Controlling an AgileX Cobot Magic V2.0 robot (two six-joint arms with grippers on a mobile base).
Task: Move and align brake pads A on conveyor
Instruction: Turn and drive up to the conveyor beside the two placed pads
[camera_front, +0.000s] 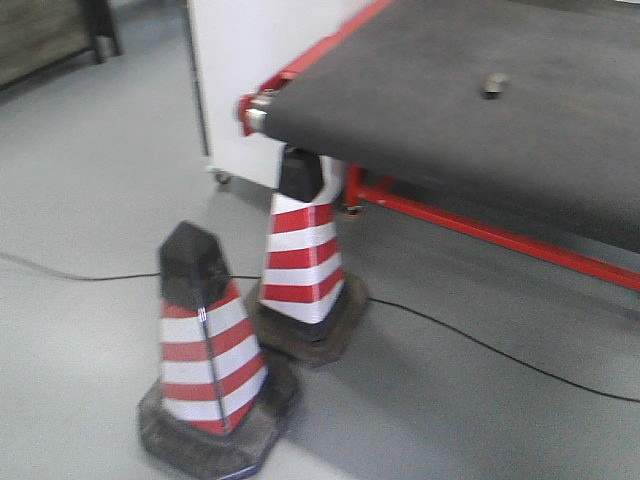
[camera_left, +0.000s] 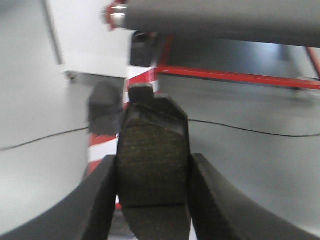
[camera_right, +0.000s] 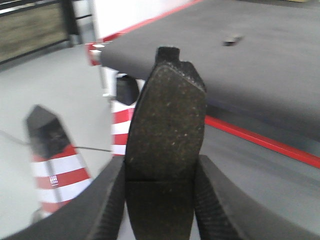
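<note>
My left gripper is shut on a dark grey brake pad, held on end with its groove near the fingertips. My right gripper is shut on a second brake pad, also on end. Both are held above the grey floor, short of the conveyor. The conveyor's dark belt with a red frame sits at the upper right; it also shows in the left wrist view and the right wrist view. A small dark object lies on the belt, too blurred to identify. Neither gripper shows in the front view.
Two red-and-white traffic cones stand on the floor in front of the conveyor's corner. A black cable runs across the floor. A white cabinet on castors stands behind the conveyor's end.
</note>
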